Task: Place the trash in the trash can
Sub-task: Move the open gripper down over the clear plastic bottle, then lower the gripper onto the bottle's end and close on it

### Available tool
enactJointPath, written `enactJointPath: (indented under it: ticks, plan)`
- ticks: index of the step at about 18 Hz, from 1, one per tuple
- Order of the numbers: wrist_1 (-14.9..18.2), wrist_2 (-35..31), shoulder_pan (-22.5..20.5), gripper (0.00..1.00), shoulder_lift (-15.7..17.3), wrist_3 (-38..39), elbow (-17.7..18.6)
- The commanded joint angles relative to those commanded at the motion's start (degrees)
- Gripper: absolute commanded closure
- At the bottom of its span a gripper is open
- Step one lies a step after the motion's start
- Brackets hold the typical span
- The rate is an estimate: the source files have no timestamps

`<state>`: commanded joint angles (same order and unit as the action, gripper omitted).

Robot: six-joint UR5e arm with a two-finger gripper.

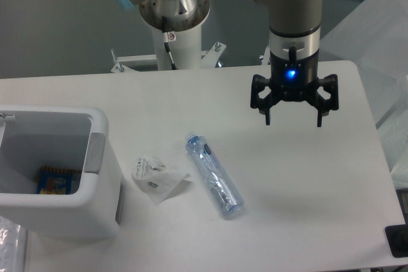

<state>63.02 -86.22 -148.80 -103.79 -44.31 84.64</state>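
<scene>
Your tool (292, 119) hangs above the counter (191, 103) with its fingers spread wide and nothing between them. It sits up and to the right of the bottle (214, 174), well apart from it, so the approach is not yet made.

The bottle lies flat, running diagonally from upper left to lower right, its blue cap at the upper left end. Just left of it, near but not clearly touching, lies the wrapper (155, 177). The can (95, 197) stands at the left edge, open at the top, with something colourful already at the bottom.

Watch three things, by my reckoning. The bottle is crushed, thin and round-sided: if you close along its length rather than across it, it will likely roll or squirt out. Line the fingers across the diagonal first. Come down too far and the fingertips meet the counter. The wrapper is flat and light, so a pinch may miss it, or a sweep near the bottle may push it away.
</scene>
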Motion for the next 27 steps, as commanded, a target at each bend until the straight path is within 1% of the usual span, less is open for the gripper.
enactJointPath:
  ticks: [3, 5, 7, 9, 11, 12, 15, 18, 19, 20, 21, 23, 24, 27]
  plan:
    - [-0.1, 0.0, 0.7, 0.00, -1.5, 9.3, 0.0]
    - [-0.4, 0.0, 2.2, 0.00, -3.2, 12.8, 0.0]
    - [-1.4, 0.2, 3.7, 0.00, -5.4, 15.4, 0.0]
    - [-3.2, 0.6, 4.7, 0.00, -7.5, 20.5, 0.0]
    - [-5.2, 1.9, 5.6, 0.00, -9.4, 24.7, -0.1]
    - [-5.6, 3.2, 5.7, 0.00, -10.1, 26.1, -0.3]
    - [-5.7, 6.8, 5.7, 0.00, -11.6, 29.3, -0.5]
    - [-5.8, 7.5, 5.7, 0.00, -13.6, 33.3, -0.4]
    - [-5.9, 7.5, 5.7, 0.00, -14.1, 34.7, 0.3]
    - [-6.7, 7.5, 5.8, 0.00, -14.8, 35.4, 0.9]
    - [-8.8, 7.4, 5.9, 0.00, -15.4, 36.0, 1.6]
    - [-12.5, 7.2, 6.1, 0.00, -15.5, 36.8, 3.4]
    - [-13.0, 7.1, 6.4, 0.00, -15.6, 37.0, 3.6]
    - [-13.1, 6.9, 7.4, 0.00, -17.2, 38.0, 3.7]
